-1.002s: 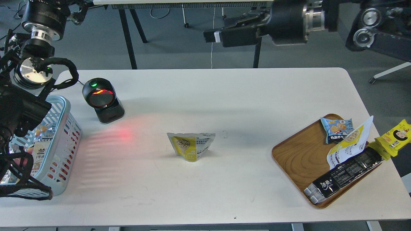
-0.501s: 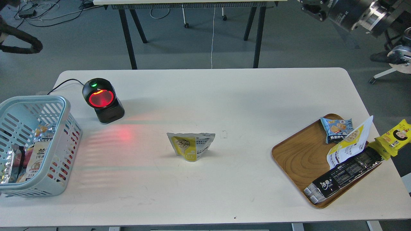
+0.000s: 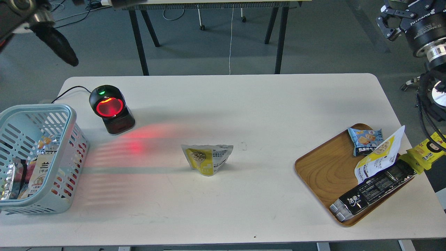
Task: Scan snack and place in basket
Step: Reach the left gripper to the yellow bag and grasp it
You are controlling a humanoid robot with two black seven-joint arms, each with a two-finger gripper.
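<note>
The snack, a small yellow stand-up pouch with a nut picture and white printed side, stands on the middle of the white table. The light blue slotted basket sits at the table's left edge with several packets inside. Both arms are raised off the table. Only a blurred dark end of my left arm shows at the top edge. My right arm's end is at the top right corner, far from the snack. Neither gripper's fingers can be told apart. Nothing is held in view.
A black barcode scanner with a glowing red window stands right of the basket and casts red light on the table. A wooden tray at the right holds a blue packet, a larger yellow-and-white pouch and a black packet. A yellow packet lies beside it.
My left arm has lifted away from the basket to the top left. My right arm has swung from the top middle to the top right corner. The snack has not moved.
</note>
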